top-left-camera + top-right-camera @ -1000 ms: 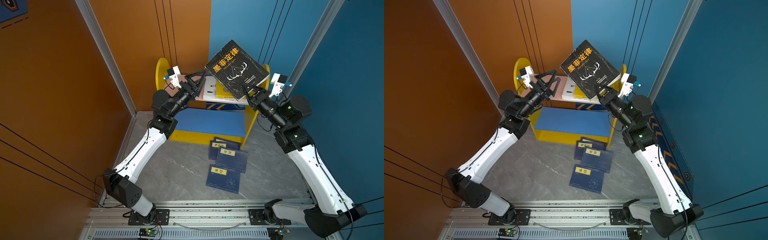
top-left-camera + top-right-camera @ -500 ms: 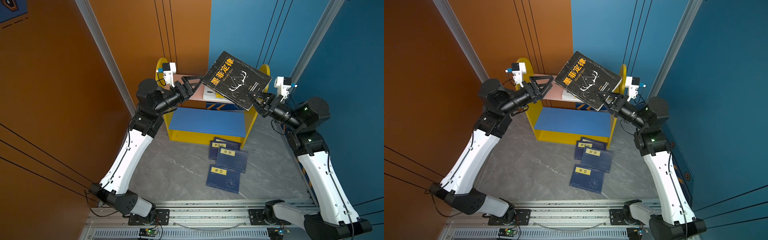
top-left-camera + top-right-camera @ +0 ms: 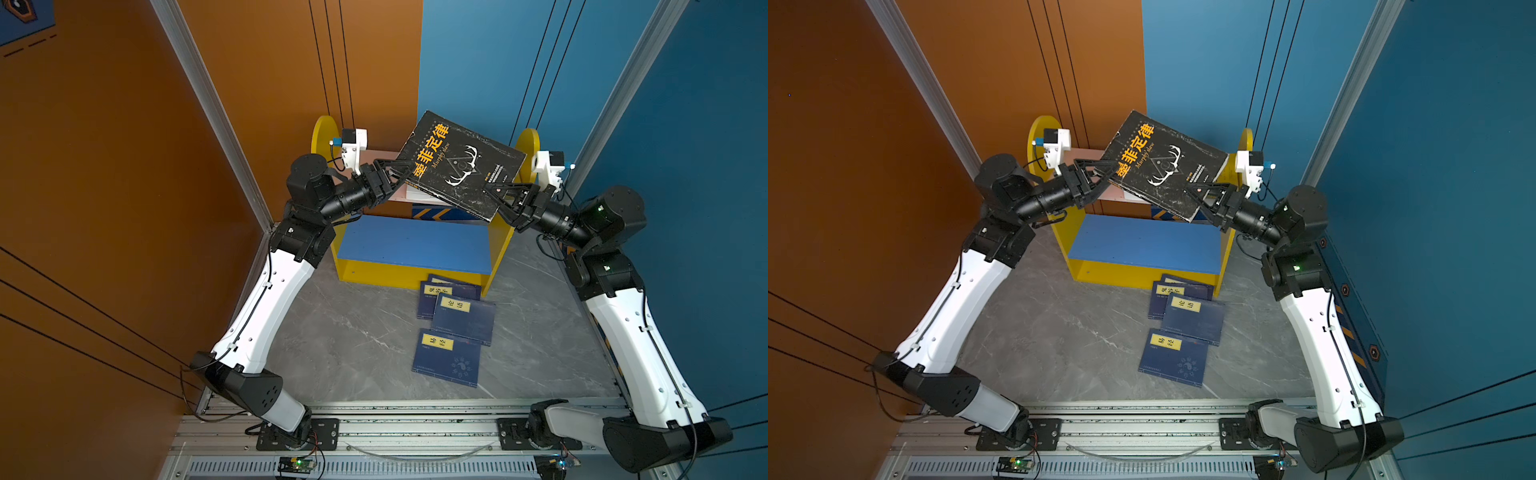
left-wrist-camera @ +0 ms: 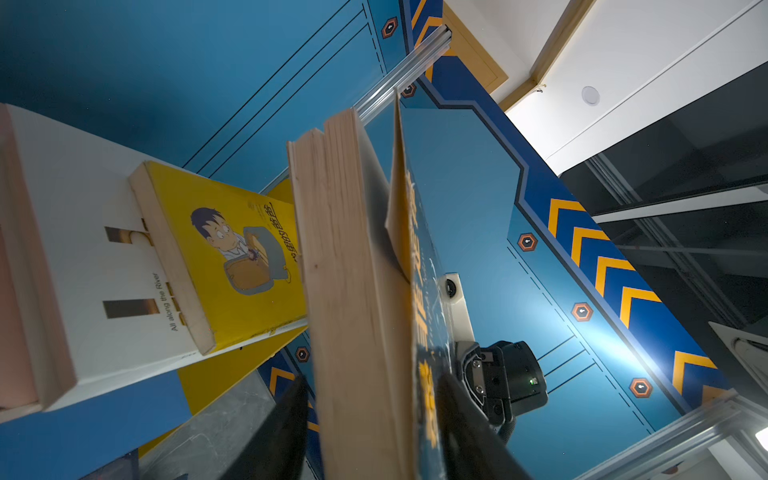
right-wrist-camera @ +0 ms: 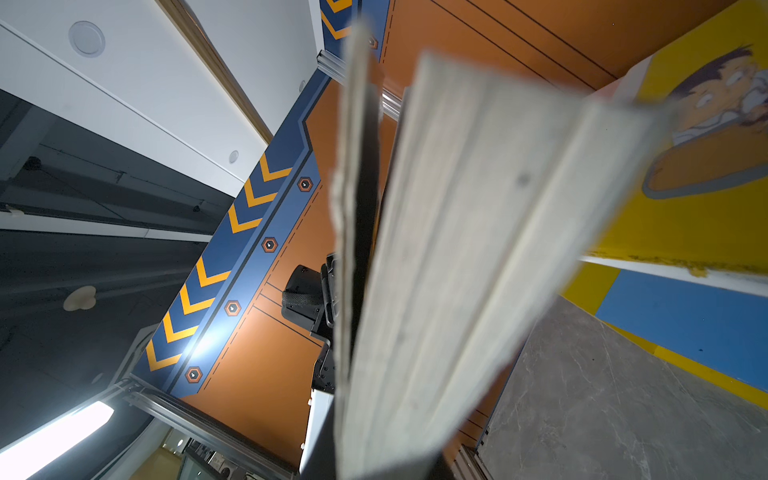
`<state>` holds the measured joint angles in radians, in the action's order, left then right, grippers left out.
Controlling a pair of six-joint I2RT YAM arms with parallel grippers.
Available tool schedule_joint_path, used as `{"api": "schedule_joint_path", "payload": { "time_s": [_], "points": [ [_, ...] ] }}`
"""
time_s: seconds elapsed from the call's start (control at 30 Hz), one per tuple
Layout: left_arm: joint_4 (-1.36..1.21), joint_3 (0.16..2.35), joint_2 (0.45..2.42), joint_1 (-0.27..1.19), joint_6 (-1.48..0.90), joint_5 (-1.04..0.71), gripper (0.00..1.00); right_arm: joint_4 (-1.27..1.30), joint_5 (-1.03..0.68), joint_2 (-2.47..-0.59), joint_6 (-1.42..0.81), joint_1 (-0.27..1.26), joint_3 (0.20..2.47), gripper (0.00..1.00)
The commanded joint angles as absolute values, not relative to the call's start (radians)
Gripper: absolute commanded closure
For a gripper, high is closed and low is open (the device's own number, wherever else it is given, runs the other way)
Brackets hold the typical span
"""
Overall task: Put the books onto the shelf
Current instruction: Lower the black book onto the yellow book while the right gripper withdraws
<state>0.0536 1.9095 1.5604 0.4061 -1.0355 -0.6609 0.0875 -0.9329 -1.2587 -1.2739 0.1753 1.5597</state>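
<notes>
The black book (image 3: 461,166) (image 3: 1163,166) with yellow characters hangs tilted above the shelf (image 3: 411,245). My right gripper (image 3: 492,195) is shut on its near right corner. My left gripper (image 3: 405,176) (image 4: 372,380) straddles its left edge: one finger lies on the cover and a thin gap shows beside the other finger (image 4: 286,428). In the left wrist view a yellow book (image 4: 232,249) with a cartoon man lies on a white book (image 4: 83,249) on the pink upper board. Four navy books (image 3: 463,318) lie on the floor in front of the shelf.
The shelf's yellow side panels (image 3: 322,133) stand close behind both wrists. An orange wall (image 3: 124,208) rises on the left and a blue one (image 3: 685,124) on the right. The blue lower board holds nothing. A metal rail (image 3: 395,432) runs along the front.
My left arm swung in and its jaws came round the black book's left edge and narrowed. The right gripper lowered the book and laid it flatter, staying shut.
</notes>
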Motion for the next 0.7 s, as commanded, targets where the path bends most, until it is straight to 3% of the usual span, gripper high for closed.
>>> {"api": "schedule_joint_path", "payload": {
  "time_s": [0.0, 0.17, 0.23, 0.33, 0.37, 0.43, 0.53, 0.67],
  "points": [
    [-0.022, 1.956, 1.572, 0.406, -1.072, -0.704, 0.65, 0.141, -0.959, -1.254, -1.259, 0.169, 1.629, 0.93],
    [-0.064, 1.955, 1.586, 0.407, -1.104, -0.695, 0.93, 0.111, -0.928, -1.278, -1.235, 0.161, 1.662, 0.93],
    [-0.099, 1.947, 1.588, 0.409, -1.124, -0.678, 0.99, 0.071, -0.899, -1.283, -1.196, 0.157, 1.684, 0.90],
    [-0.148, 1.944, 1.598, 0.418, -1.156, -0.637, 1.00, 0.022, -0.831, -1.288, -1.139, 0.149, 1.718, 0.85],
    [-0.164, 1.944, 1.602, 0.421, -1.167, -0.617, 1.00, 0.020, -0.809, -1.290, -1.132, 0.145, 1.725, 0.80],
    [-0.187, 1.949, 1.608, 0.431, -1.177, -0.568, 1.00, 0.002, -0.762, -1.292, -1.116, 0.133, 1.740, 0.56],
    [-0.191, 1.955, 1.609, 0.446, -1.172, -0.476, 1.00, -0.110, -0.679, -1.282, -1.032, 0.104, 1.783, 0.30],
    [-0.174, 1.947, 1.611, 0.479, -1.166, -0.346, 1.00, -0.305, -0.495, -1.241, -0.863, 0.067, 1.850, 0.13]
  ]
}}
